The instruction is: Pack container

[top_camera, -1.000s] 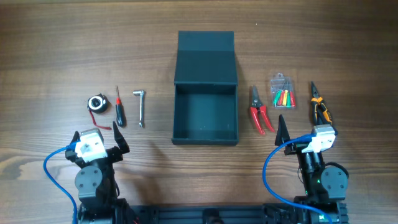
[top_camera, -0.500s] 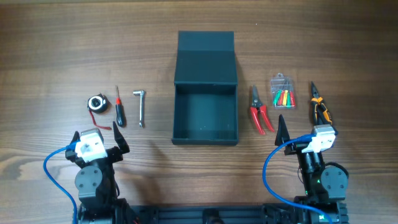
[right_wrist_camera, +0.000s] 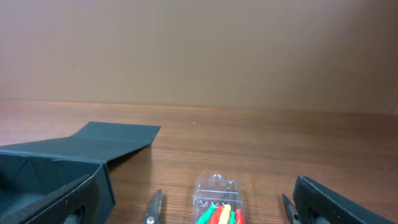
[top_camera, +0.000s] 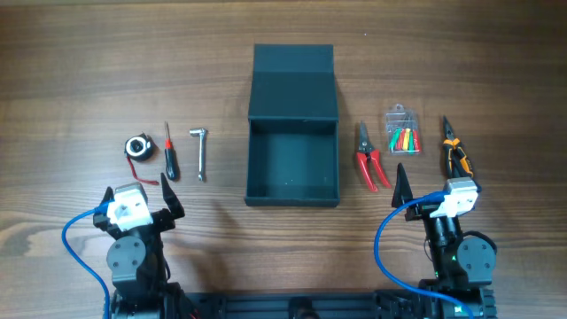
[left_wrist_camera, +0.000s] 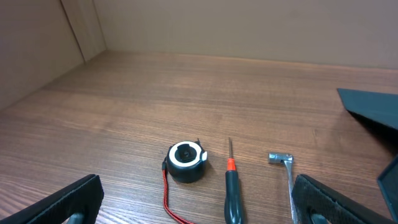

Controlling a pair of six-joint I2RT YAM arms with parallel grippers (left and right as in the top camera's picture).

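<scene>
The left claw (top_camera: 136,190) sits low at the near edge of the wooden bench (top_camera: 89,71), its two dark fingers (top_camera: 170,202) spread wide with nothing between them, and a blue cable (top_camera: 74,232) loops out on its outer side; just ahead of it lies a round black reel (top_camera: 137,147) with a white ring on its face and a thin red cord trailing back toward the claw; just inward of the reel, also ahead of the claw, a screwdriver (top_camera: 168,152) with a red and black handle lies tip pointing away; next inward, ahead of the claw's inner finger, lies a silver L-shaped wrench (top_camera: 200,152) with its bent head at the far end; between the two claws and ahead of both sits the container (top_camera: 292,164), a dark teal-grey box standing open, its lid flap (top_camera: 293,84) laid back on the far side; just inward of the inner finger of the right claw (top_camera: 438,182) lie red-handled snips (top_camera: 369,161), blades pointing away; ahead of that claw, farther off, is a clear packet (top_camera: 403,133) of green, yellow and red pieces; ahead of its outer side lie pliers (top_camera: 456,155) with orange and black handles, nose pointing away; the right claw is likewise spread wide and grips nothing, a second blue cable (top_camera: 381,239) curving behind its inner side.
</scene>
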